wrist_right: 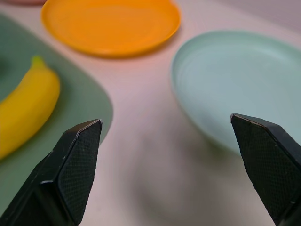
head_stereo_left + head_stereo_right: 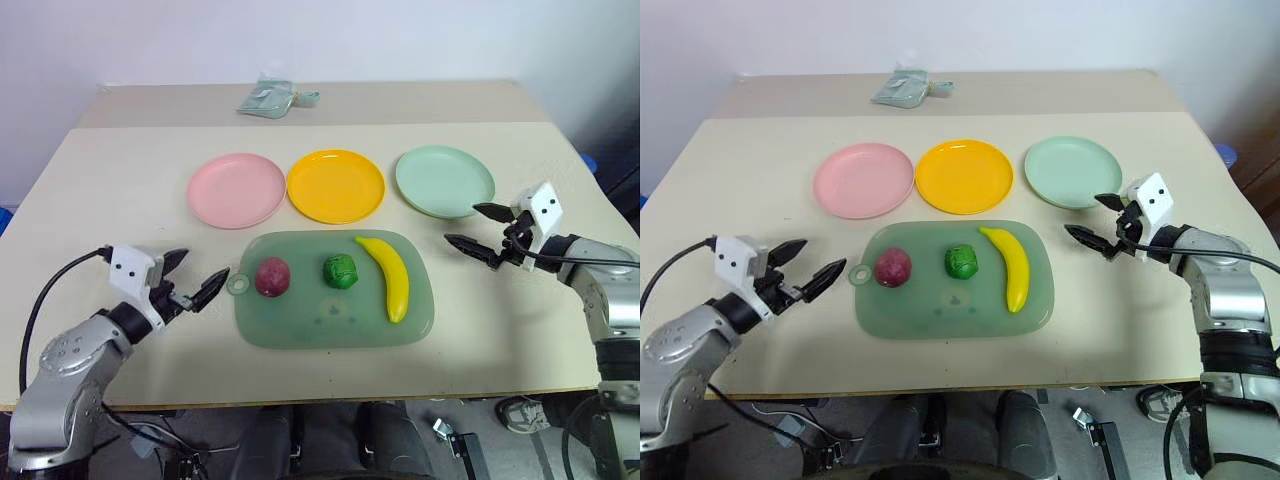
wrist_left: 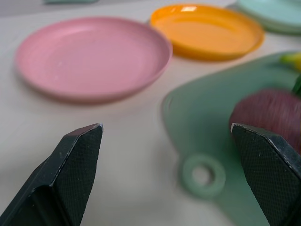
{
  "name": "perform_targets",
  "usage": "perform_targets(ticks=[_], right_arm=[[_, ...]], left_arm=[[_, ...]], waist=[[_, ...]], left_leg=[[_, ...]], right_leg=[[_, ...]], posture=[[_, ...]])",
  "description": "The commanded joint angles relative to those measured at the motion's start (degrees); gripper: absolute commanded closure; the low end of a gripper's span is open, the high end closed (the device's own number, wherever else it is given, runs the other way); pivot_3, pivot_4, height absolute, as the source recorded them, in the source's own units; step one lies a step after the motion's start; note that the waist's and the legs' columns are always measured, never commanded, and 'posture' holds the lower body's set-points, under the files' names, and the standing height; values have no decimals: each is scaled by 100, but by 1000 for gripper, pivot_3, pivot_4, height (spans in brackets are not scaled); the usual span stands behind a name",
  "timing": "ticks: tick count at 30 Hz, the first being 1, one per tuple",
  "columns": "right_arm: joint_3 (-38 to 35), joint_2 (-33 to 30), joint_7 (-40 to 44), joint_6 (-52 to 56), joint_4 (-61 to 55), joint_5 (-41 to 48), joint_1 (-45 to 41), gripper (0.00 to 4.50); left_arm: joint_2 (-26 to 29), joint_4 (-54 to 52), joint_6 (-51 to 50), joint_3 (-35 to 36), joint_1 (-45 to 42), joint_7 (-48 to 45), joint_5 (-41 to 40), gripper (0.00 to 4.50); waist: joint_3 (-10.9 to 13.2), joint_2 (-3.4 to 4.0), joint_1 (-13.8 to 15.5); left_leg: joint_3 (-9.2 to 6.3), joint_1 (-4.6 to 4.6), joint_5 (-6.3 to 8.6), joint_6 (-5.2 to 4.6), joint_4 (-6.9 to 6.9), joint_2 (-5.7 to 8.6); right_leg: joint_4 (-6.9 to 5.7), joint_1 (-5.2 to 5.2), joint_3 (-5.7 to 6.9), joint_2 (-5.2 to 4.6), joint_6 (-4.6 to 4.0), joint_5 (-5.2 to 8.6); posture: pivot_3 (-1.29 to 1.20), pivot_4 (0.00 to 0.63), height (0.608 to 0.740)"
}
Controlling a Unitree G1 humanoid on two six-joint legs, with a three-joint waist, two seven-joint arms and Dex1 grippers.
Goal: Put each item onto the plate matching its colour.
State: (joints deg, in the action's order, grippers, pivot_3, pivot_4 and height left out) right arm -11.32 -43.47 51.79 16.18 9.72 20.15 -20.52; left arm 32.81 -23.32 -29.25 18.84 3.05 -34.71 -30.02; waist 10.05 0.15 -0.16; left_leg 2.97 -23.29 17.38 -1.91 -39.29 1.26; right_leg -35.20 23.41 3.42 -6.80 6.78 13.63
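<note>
Three plates stand in a row at mid-table: a pink plate (image 2: 236, 190), a yellow plate (image 2: 335, 185) and a mint green plate (image 2: 444, 181). In front of them, a translucent green board (image 2: 300, 320) carries the dark purple-red fruit (image 2: 272, 277), the knobbly green vegetable (image 2: 341, 271) and the yellow banana (image 2: 390, 277). My left gripper (image 2: 192, 277) hovers open just left of the board's handle hole, with nothing between its fingers. To the right of the board, my right gripper (image 2: 476, 229) is open and empty, near the front rim of the mint plate.
A crumpled pale green wrapper (image 2: 272, 98) lies at the far side of the table. The beige tabletop (image 2: 120, 190) has bare room on both sides of the board and along its front edge.
</note>
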Motion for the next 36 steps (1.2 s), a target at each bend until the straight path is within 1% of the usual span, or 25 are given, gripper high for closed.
perform_targets(ticks=[1,5,11,14,20,29,31,32,34,36], right_arm=[[-377,-49,-81,302,-694,354,231,24],[-440,-43,-67,604,-1207,596,544,24],[-306,6,114,855,-1864,905,699,24],[-216,-31,284,1102,-2324,1203,779,24],[28,-106,393,1637,-3452,1694,1190,24],[191,-60,198,1765,-4016,1720,1447,24],[216,-43,160,1749,-4016,1702,1447,0],[237,-32,143,1731,-4000,1683,1436,0],[275,-3,104,1685,-3950,1641,1406,0],[308,21,55,1650,-3916,1608,1374,0]], left_arm=[[192,103,-31,-17,-152,-268,-144,0],[386,125,-90,-137,-248,-616,-235,0],[603,-161,-264,-616,-443,-1109,-463,0],[665,-212,-178,-1163,-639,-1213,-139,0],[620,148,35,-1898,-1098,-1253,433,0],[528,693,287,-2264,-1438,-1394,838,0],[512,740,318,-2273,-1452,-1428,867,529],[491,759,327,-2268,-1468,-1436,870,866],[406,804,315,-2210,-1540,-1330,868,1729],[297,851,298,-2073,-1622,-1230,793,1729]], waist=[[0,0,-6],[0,-1,-4],[0,0,39],[0,0,84],[1,-1,97],[1,-3,96],[1,-3,95],[1,-3,96],[1,-3,100],[1,-4,96]], left_leg=[[1,0,0,0,0,0],[1,0,0,-1,0,0],[1,0,0,-2,-1,0],[1,1,0,-2,-1,0],[-2,0,0,-3,-3,1],[-2,0,1,-4,-5,1],[-2,0,1,-5,-6,1],[-2,0,1,-5,-5,1],[-4,0,1,-5,-5,1],[-3,0,1,-5,-7,1]], right_leg=[[1,0,0,0,0,0],[2,-1,1,1,0,0],[1,-1,0,1,1,0],[0,-1,-1,1,0,0],[0,-4,0,2,0,0],[0,-3,0,4,1,0],[0,-3,0,4,1,0],[-1,-3,0,4,1,0],[-1,-3,0,4,1,0],[-1,-4,1,4,1,0]], posture=[[0,150,740],[0,150,740],[0,150,740],[0,150,740],[0,150,740],[0,150,740],[0,150,740],[0,150,740],[0,150,740],[0,150,740]])
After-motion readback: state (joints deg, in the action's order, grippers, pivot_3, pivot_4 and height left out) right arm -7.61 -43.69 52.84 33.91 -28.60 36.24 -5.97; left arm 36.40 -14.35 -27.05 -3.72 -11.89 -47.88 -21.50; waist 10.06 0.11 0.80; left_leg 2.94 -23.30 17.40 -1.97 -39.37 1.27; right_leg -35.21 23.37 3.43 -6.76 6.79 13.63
